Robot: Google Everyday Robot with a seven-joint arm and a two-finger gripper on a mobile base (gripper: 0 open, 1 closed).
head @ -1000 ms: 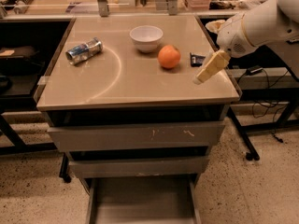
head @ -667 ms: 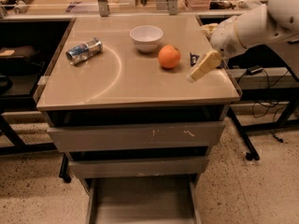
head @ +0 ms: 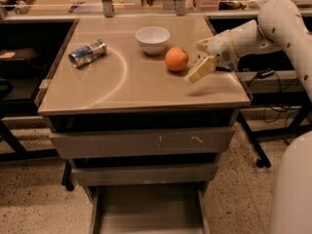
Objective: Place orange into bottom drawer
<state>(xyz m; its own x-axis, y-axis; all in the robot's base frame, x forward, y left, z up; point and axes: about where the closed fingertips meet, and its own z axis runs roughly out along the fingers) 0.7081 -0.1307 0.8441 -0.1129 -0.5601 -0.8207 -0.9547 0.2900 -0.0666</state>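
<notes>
A white round ceramic bowl (head: 152,39) stands near the tabletop's (head: 146,89) back edge, about midway along it. A crushed silver metal can (head: 87,52) lies on its side toward the back left corner, well apart from everything else. The round bright orange fruit (head: 176,59) sits just beside the bowl, on its front-right side, toward the right edge. The white arm's two-finger gripper (head: 201,56) hangs above the tabletop near the right edge, just right of the orange and not touching it, its beige fingers (head: 200,70) spread apart and facing the fruit. Nothing lies between them. Below the front edge, the grey-beige metal bottom drawer (head: 148,213) stands pulled out.
</notes>
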